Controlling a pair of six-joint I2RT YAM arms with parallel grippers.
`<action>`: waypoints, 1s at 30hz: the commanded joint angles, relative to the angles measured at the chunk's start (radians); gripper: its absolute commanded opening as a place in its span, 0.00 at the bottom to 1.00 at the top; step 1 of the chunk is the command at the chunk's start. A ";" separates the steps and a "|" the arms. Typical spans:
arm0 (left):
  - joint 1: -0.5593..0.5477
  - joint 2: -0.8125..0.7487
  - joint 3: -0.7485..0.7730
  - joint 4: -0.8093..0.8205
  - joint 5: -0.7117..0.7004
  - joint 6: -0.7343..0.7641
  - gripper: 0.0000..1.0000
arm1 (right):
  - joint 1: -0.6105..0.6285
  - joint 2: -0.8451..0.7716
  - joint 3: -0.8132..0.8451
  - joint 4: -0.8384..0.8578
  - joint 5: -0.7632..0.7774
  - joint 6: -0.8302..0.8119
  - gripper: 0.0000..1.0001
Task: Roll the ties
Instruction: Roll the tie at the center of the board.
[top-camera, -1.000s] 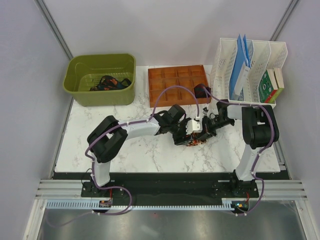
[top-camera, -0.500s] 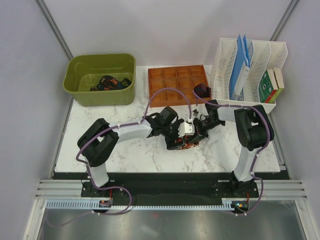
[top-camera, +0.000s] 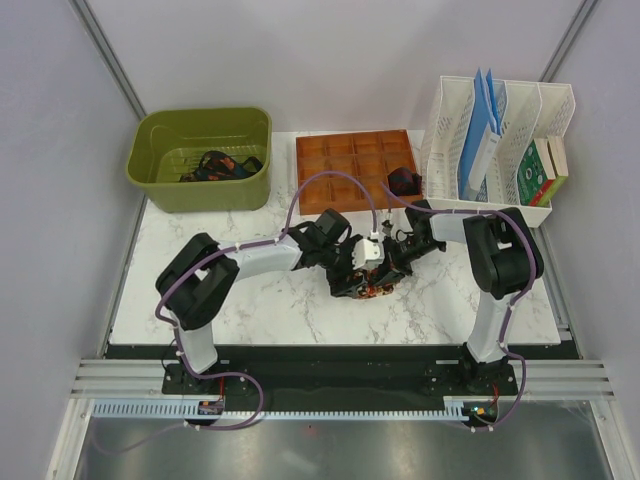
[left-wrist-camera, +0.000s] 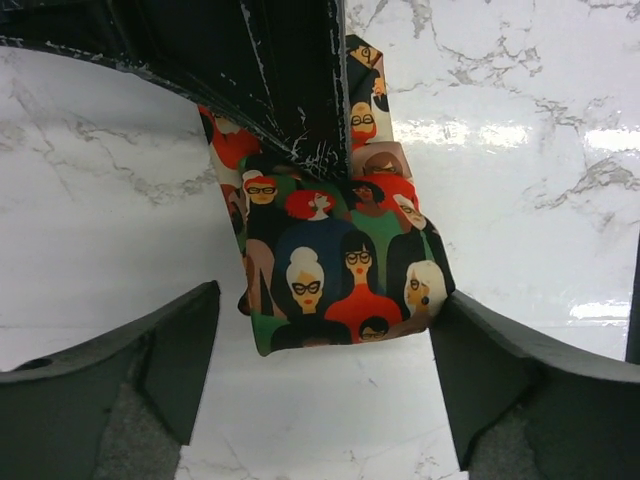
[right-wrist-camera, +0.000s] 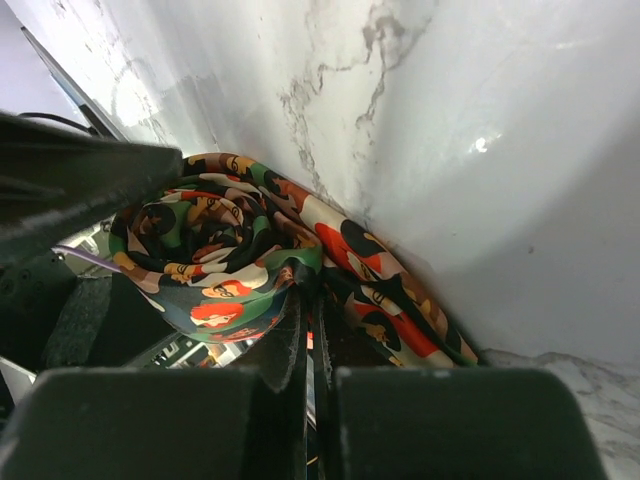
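Left wrist view: my left pincer (left-wrist-camera: 325, 365) is released. Its two grey fingers (left-wrist-camera: 150, 370) stand wide at the lower corners of the frame. The speckled tie (left-wrist-camera: 340, 270), printed with faces in red, green and orange, lies between them on the white marble desk (left-wrist-camera: 520, 150). My right pincer (left-wrist-camera: 290, 90) reaches in from the top of the frame and rests on that tie.

Right wrist view: the right pincer is clenched on the fabric, jaws pressed together at lower centre. The tie is wound into a loose roll at centre left, and a strip trails to the lower right.

Top external view: both pincers meet over the tie at mid-frame. Farther back, at upper left, a green tub (top-camera: 190, 195) holds more dark ties (top-camera: 220, 165). An orange compartment tray (top-camera: 300, 175) sits at upper centre with a dark roll (top-camera: 403, 182) at its right edge. A white file rack (top-camera: 450, 130) stands at upper right.
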 joint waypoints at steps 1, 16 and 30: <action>-0.005 -0.004 0.053 0.032 0.050 -0.018 0.82 | 0.017 0.058 -0.011 0.057 0.220 -0.033 0.00; -0.089 0.148 0.252 0.019 -0.010 -0.118 0.65 | 0.056 0.081 0.005 0.076 0.176 0.001 0.00; -0.148 0.252 0.262 -0.091 -0.142 -0.104 0.36 | 0.024 0.053 0.023 0.047 0.081 -0.043 0.02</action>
